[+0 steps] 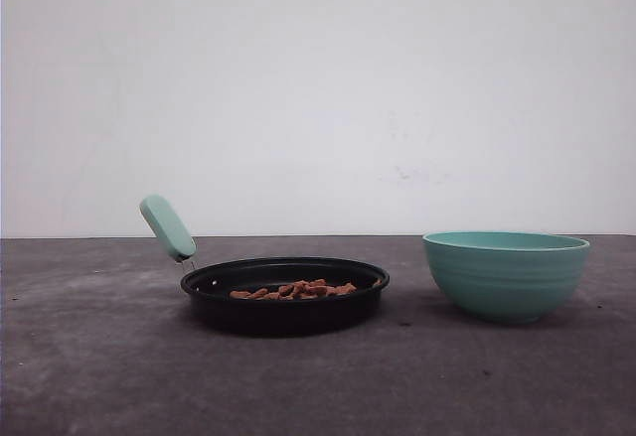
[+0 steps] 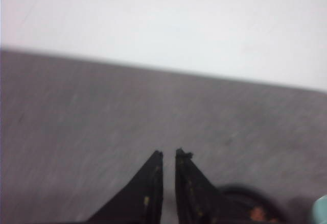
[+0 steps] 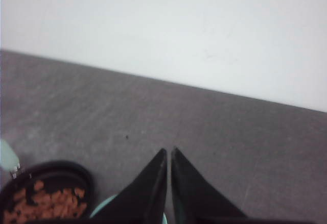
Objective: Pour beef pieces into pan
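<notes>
- both grippers, left [image 2: 169, 155] and right [image 3: 169, 151], are seen with fingers pressed together, empty.
- many beef pieces [image 1: 295, 289] are heaped in the pan [image 1: 285, 295] on the table [image 1: 99, 357].
- beside the pan, a teal bowl [image 1: 506, 274] is set apart.

From my front camera I see 1 teal ribbed bowl [image 1: 506, 273] standing upright on the dark grey counter [image 1: 99, 357], toward the right side. Its inside is hidden from me at this low angle. Behind the counter rises a plain white wall [image 1: 318, 88].
</notes>
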Motion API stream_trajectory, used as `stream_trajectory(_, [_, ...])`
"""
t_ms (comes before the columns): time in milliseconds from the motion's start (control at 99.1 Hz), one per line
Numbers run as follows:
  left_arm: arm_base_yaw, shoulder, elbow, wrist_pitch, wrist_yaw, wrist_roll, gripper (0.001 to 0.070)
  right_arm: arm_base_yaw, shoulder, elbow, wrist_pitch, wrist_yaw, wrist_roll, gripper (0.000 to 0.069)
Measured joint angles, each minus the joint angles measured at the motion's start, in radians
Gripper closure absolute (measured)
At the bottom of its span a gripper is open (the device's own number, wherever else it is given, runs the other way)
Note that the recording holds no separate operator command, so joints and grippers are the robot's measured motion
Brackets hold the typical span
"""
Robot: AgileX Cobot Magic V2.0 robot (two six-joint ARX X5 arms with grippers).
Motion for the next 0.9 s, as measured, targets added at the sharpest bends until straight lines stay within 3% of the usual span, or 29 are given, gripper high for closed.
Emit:
stream_trajectory(101, [0.000,-0.040,-0.035,-0.099,-0.085,-0.001,0.0691,0.000,0.001,-0.013,-0.003,0.000,-0.007,0.0679])
stream_trajectory(172, [0.002,-0.055,-0.035,-0.150,-0.115,-0.002,0.0691,0.000,0.001,-0.013,-0.001,0.000,-0.008,0.0679])
stream_trajectory(283, [0.002,-0.070,-0.035,-0.201,-0.116,-0.002,0.0691,0.000,-0.003,-0.013,0.000,0.000,-0.010,0.0679])
stream_trajectory(898, [0.002,-0.072,-0.035,-0.199,-0.116,-0.002,0.0691,0.000,-0.010,-0.012,0.000,0.001,-0.015,0.0679])
